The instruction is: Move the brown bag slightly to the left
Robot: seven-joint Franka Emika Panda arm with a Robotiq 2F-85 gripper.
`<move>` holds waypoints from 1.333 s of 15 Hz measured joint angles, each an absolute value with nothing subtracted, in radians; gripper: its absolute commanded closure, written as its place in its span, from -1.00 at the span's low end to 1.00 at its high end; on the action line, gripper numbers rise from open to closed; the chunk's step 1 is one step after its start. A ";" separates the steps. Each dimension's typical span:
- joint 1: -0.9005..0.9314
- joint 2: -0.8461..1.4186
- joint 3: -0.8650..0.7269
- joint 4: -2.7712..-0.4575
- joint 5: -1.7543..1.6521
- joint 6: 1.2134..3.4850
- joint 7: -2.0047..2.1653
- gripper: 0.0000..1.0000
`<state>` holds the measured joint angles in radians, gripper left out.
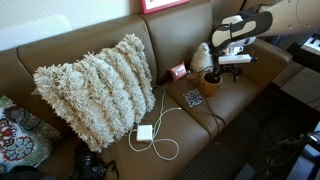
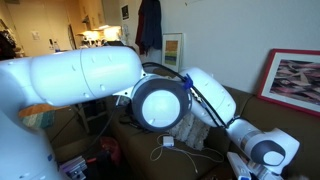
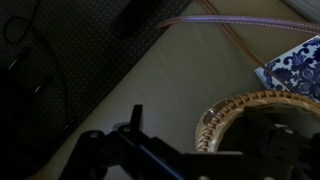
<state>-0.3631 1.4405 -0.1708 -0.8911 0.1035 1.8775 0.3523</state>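
The brown bag is a small orange-brown cup standing on the brown sofa seat, right of the shaggy pillow. In the wrist view only its woven rim and dark mouth show. My gripper hangs low over the bag's right side, and it is open. One dark finger is outside the rim, while the other looks to be over the mouth. Nothing is held. In an exterior view the arm hides the bag.
A big shaggy cream pillow fills the left of the sofa. A white charger with a looping cable lies mid-seat. Near the bag are a flat dark patterned square, a small red thing and a cream plush lump.
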 measured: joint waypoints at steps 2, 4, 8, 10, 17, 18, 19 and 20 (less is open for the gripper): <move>-0.363 1.453 -0.177 -0.874 0.101 1.862 0.352 -1.00; -0.363 1.457 -0.178 -0.869 0.097 1.862 0.352 -1.00; -0.362 1.461 -0.178 -0.860 0.089 1.862 0.352 -1.00; -0.362 1.464 -0.178 -0.853 0.084 1.866 0.352 -1.00; -0.361 1.464 -0.178 -0.853 0.061 1.892 0.339 -1.00; -0.361 1.464 -0.178 -0.853 0.056 1.893 0.336 -1.00; -0.361 1.464 -0.178 -0.853 0.049 1.895 0.334 -1.00; -0.360 1.464 -0.179 -0.853 0.039 1.895 0.335 -1.00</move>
